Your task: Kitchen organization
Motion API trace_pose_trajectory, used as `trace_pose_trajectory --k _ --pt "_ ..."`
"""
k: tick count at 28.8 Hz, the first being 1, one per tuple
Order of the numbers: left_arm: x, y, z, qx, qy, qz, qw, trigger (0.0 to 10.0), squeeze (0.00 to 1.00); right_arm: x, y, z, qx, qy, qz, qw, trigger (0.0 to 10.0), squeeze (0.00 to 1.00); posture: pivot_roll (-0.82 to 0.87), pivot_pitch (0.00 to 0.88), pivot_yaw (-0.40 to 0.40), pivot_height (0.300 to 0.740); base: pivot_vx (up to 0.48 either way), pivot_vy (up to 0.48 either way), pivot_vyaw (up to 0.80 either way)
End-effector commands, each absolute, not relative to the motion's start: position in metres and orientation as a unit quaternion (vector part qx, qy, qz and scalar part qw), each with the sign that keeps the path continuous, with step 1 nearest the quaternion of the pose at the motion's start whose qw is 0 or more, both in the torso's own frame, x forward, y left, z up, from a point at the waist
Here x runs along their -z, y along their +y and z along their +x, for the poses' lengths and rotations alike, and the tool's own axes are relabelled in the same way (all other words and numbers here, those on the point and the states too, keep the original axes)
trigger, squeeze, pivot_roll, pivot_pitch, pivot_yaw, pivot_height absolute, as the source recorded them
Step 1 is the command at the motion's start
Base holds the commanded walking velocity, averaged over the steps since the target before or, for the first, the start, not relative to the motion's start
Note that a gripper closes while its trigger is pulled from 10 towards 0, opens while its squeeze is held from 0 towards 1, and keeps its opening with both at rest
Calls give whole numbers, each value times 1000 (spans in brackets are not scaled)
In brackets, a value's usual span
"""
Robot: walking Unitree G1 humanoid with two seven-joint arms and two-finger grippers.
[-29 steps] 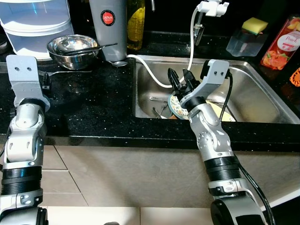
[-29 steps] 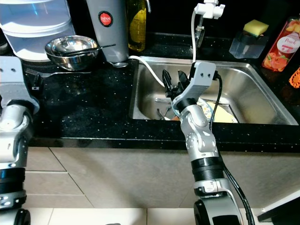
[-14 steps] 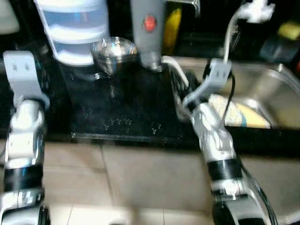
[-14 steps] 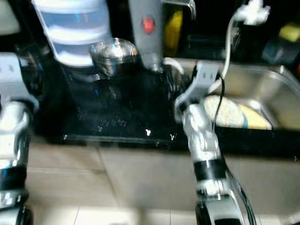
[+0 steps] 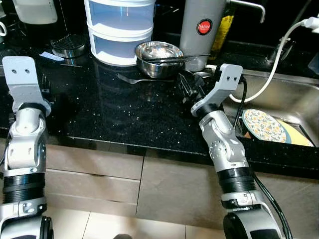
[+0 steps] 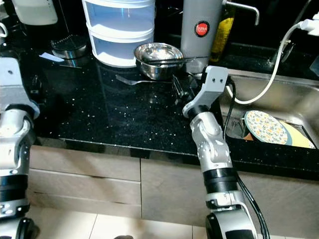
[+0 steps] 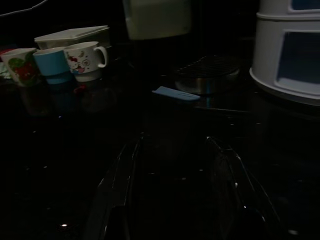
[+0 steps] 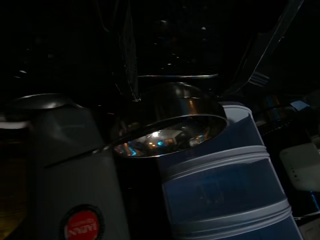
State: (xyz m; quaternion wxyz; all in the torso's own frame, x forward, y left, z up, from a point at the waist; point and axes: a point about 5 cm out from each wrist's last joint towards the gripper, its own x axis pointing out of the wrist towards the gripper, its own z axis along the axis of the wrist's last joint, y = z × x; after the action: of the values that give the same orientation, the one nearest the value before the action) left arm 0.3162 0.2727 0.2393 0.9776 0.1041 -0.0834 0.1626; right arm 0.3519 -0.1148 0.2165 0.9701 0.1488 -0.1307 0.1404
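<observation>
The right gripper (image 5: pixel 188 87), which was above the sink (image 5: pixel 299 102) over the patterned plate (image 5: pixel 264 125) a second ago, is now over the black counter (image 5: pixel 114 109) with its fingers spread and empty, beside the steel bowl (image 5: pixel 159 51); the camera has also swung left. The plate lies in the sink on a yellow board (image 5: pixel 298 137) cut off by the counter edge, and a dark utensil (image 5: pixel 174 58) rests across the bowl. In the dim left wrist view, the left gripper (image 7: pixel 175 200) hangs open above the counter, facing three mugs (image 7: pixel 55 62).
</observation>
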Motion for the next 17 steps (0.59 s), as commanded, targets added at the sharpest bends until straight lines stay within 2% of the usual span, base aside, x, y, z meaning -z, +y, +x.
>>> trace_pose_trajectory --k 1,7,9,10,13,17 --pt "-240 274 317 -163 -82 118 976 10000 0 -215 -122 351 -131 -127 146 972 10000 0 250 0 -51 740 0 0 0" --pt "-244 280 317 -164 -84 141 973 10000 0 -214 -121 350 -132 -126 144 973 10000 0 249 0 -49 740 0 0 0" --pt "-247 281 320 -135 -85 72 985 10000 0 -214 -121 349 -133 -127 141 973 10000 0 249 0 -49 740 0 0 0" --pt "-247 281 320 -135 -85 72 985 10000 0 -214 -121 349 -133 -127 141 973 10000 0 249 0 -49 740 0 0 0" --pt "-248 277 340 -94 -76 -26 992 10000 0 -219 -122 349 -133 -134 131 973 10000 0 238 0 -66 740 0 0 0" --pt "-247 254 363 -34 -63 -109 992 10000 0 -238 -127 345 -133 -166 112 971 10000 0 197 26 -67 740 0 0 0"
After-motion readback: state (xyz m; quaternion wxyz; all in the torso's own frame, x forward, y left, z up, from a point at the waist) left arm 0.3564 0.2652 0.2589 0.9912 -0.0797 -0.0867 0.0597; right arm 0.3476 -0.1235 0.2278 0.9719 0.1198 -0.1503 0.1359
